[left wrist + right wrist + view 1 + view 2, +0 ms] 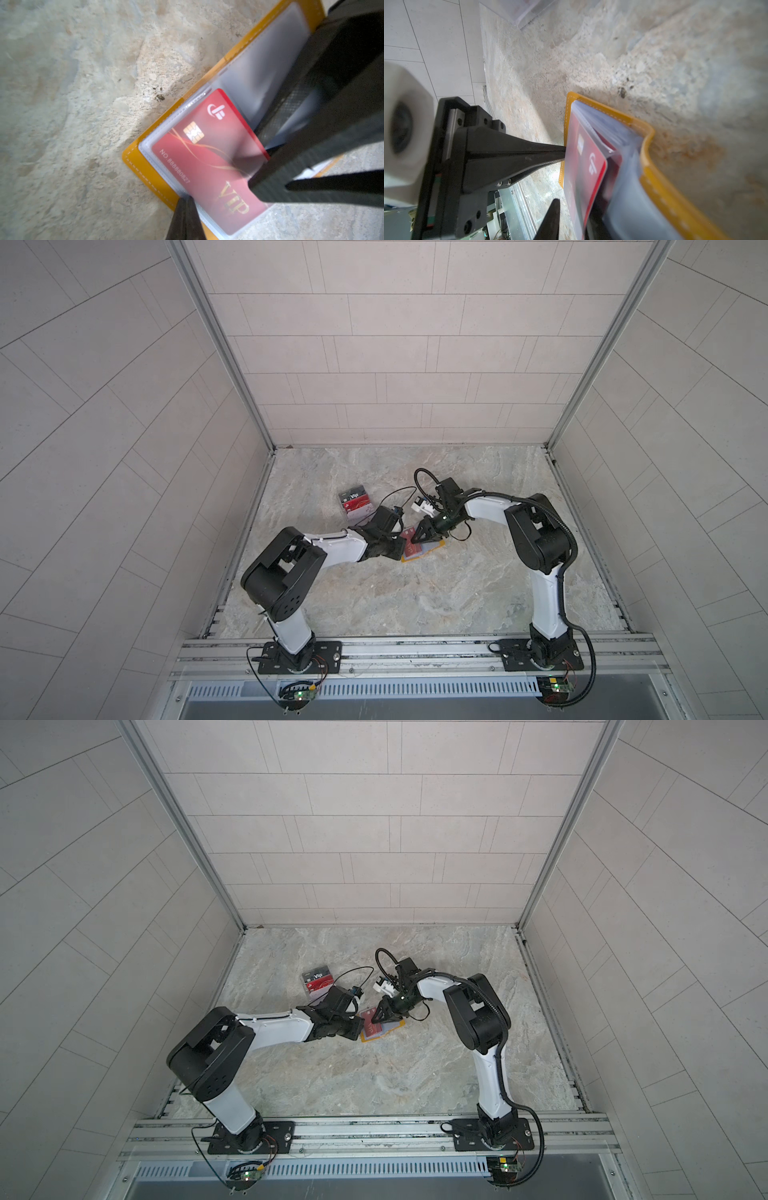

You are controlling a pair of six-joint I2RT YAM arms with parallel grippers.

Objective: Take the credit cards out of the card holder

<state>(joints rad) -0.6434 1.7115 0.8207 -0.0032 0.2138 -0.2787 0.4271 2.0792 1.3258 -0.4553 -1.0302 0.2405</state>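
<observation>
Two grippers on the open wallet (149, 178) near the table's (415, 605) middle. Left gripper (185, 216) closed tight, tip pressing its yellow edge. Right gripper (417, 537) open, fingers either side of the red card (207, 155), partly out of its sleeve (259, 62).

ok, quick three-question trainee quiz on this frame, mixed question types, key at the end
1. True or false: the card holder is shut flat, with no sleeves showing.
2. Which gripper has its closed tips on the holder's edge? A) left B) right C) neither
3. Fill in: the red credit card in the top sleeve reads, in gold, "___".

Key: 1 false, it lies open. 2 A, the left gripper. 3 VIP.
</observation>
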